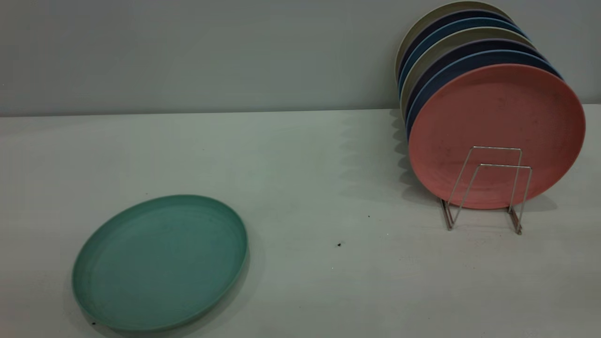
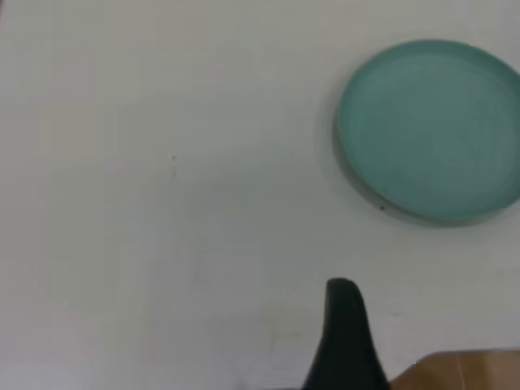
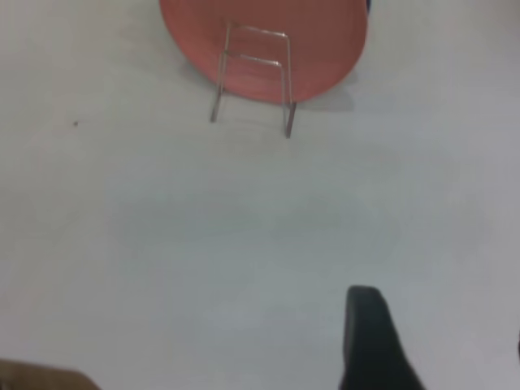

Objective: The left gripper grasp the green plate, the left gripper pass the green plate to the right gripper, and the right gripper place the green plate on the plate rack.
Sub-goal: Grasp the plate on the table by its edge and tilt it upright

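Green plate (image 1: 159,263): round, teal-green, low raised rim; lies flat and face up on the white table (image 1: 300,155), at the near left of the exterior view; nothing touches it; well apart from the rack; a small dark speck sits at its near rim; also seen in the left wrist view (image 2: 431,130), flat on the table and apart from the gripper.

Plate rack (image 1: 488,188): thin silver wire, upright rectangular loops; stands on the table at the right of the exterior view; its two front loops hold nothing; seen likewise in the right wrist view (image 3: 253,73).

Salmon-pink plate (image 1: 496,136): upright on edge, frontmost in the rack, just behind the open front loops; in the right wrist view (image 3: 264,45) only its lower part shows.

Row of plates (image 1: 450,47) behind it: upright, close-packed; dark blue and beige rims showing in turn; number not certain.

Left gripper (image 2: 345,341): only one black tapered finger shows in the left wrist view, over bare table, apart from the green plate; state of jaws cannot be told; outside the exterior view.

Right gripper (image 3: 370,341): only one black finger shows in the right wrist view, over bare table, well apart from the rack; state of jaws cannot be told.

Dark speck (image 1: 339,244): on the table between plate and rack.
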### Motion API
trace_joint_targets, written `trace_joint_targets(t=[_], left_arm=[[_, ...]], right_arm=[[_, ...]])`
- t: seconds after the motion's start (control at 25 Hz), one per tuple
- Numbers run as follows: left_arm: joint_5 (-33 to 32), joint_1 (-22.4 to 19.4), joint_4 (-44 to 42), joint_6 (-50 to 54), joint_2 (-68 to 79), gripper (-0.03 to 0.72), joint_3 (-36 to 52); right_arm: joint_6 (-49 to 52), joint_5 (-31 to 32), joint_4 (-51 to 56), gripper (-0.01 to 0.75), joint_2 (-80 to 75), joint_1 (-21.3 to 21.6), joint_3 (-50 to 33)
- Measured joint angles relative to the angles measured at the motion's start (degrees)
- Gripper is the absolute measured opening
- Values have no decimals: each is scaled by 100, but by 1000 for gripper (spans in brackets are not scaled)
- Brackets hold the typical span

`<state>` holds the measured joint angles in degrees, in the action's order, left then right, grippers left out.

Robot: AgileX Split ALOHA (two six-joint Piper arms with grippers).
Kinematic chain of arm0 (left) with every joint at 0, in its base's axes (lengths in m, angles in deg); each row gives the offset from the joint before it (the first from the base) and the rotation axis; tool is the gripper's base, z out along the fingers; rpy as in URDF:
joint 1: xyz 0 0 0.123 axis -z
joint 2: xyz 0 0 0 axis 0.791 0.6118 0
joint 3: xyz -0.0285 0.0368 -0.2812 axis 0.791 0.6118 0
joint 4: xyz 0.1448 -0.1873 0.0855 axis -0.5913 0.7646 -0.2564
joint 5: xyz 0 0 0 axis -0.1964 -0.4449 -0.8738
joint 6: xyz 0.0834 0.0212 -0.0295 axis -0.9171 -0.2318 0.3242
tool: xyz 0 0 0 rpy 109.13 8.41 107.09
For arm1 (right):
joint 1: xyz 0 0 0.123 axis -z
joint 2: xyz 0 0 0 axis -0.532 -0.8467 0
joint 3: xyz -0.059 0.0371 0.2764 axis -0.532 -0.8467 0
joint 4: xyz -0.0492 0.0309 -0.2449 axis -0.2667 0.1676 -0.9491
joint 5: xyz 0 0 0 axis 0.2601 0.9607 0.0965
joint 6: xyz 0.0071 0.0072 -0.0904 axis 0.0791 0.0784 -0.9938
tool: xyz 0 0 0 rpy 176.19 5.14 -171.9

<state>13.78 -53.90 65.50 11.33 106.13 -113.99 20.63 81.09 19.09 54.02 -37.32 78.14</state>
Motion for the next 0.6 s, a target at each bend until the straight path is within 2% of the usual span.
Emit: trace_joint_targets(t=[0.12, 0.28, 0.44, 0.6], left_arm=[[155, 0, 85, 0, 1136, 581, -357], [421, 0, 216, 0, 2440, 581, -695], [917, 0, 327, 7, 3471, 581, -907], [1391, 0, 508, 7, 4356, 581, -988]], right_arm=[[-10, -585, 147, 509, -876, 0, 155], [-315, -1361, 665, 529, -2176, 0, 350], [-1183, -1793, 1455, 529, -3427, 0, 508], [-2429, -2141, 2755, 529, -4501, 0, 574]])
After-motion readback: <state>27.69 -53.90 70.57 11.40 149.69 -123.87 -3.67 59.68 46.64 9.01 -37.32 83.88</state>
